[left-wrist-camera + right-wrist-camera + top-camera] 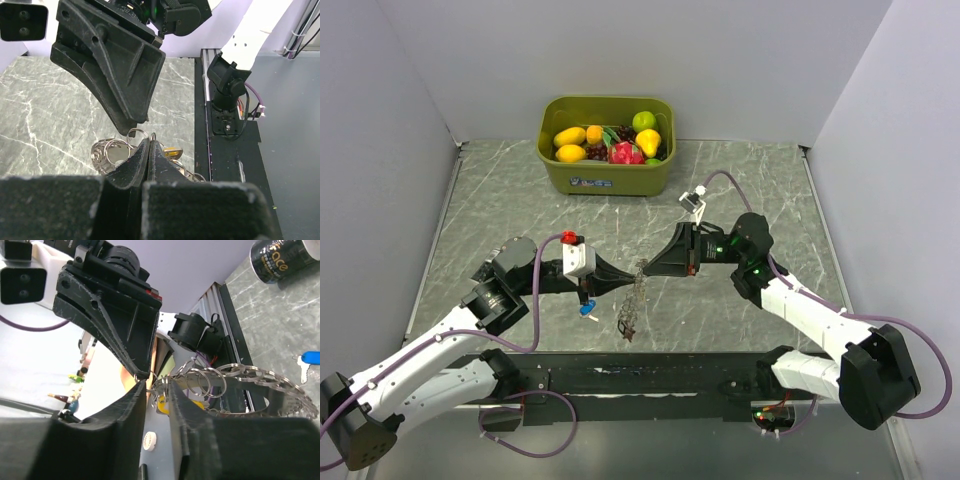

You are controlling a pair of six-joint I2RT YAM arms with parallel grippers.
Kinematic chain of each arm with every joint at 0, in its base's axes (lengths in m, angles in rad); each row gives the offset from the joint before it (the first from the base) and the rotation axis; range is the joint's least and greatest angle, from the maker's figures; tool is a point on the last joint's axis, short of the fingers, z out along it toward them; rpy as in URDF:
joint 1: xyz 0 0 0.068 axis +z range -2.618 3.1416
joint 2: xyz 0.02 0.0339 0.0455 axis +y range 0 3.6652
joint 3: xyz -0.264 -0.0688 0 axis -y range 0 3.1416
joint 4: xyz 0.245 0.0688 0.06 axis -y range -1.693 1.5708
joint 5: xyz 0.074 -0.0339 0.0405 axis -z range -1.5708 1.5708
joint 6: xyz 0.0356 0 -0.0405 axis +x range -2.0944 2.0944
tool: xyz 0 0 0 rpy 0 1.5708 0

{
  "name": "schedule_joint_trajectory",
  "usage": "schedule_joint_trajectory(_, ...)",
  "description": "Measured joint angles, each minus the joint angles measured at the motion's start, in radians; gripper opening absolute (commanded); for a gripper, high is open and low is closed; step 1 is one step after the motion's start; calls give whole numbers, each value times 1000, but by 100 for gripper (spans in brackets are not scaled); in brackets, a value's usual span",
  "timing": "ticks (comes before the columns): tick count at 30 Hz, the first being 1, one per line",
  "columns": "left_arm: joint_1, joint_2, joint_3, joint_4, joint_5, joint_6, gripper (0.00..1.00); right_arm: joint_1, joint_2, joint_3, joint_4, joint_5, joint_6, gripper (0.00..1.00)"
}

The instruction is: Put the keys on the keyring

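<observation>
**Both grippers meet at the keyring above mid-table**

Top view: the left gripper (pixel 628 281) and the right gripper (pixel 647 268) point at each other tip to tip over the middle of the marbled table (pixel 740 200). The keyring (pixel 632 305) hangs from where they meet, and its lower end hangs free above the table. A blue-headed key (pixel 587 309) lies on the table by itself, just to the left of the ring and under the left gripper. At the far edge stands a green bin (pixel 608 180) of toy fruit (pixel 620 153), well apart from the work.

Left wrist view: the left gripper (pixel 150 142) has its fingers pressed together, with a small loop of the keyring (pixel 114 149) pinched at the very tip. More loops bunch below it to the left. A yellow-headed key (pixel 172 151) shows just right of the fingers. The right gripper (pixel 134 120) reaches in from above, its tip just beside the loops.

Right wrist view: the right gripper (pixel 157 390) has its fingers apart, with loops of the keyring (pixel 212 380) and the yellow-headed key (pixel 161 404) in the gap (whether the pads press on them cannot be told). The left gripper (pixel 141 374) touches the loops from above. The blue-headed key (pixel 309 360) lies on the table at the right edge.
</observation>
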State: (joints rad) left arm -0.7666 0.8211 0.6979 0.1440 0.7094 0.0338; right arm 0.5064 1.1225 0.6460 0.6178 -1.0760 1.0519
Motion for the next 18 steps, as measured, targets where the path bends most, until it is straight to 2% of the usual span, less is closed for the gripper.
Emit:
schedule_joint_trajectory(12,0,0,0,0,-2,0,1,10,0,0,-6,-18,-25,34)
schedule_joint_trajectory(15,0,0,0,1,-1,0,1,18,0,0,-5,-18,-25,30)
schedule_joint_trajectory(18,0,0,0,0,-1,-1,1,21,1,0,8,-18,-19,18)
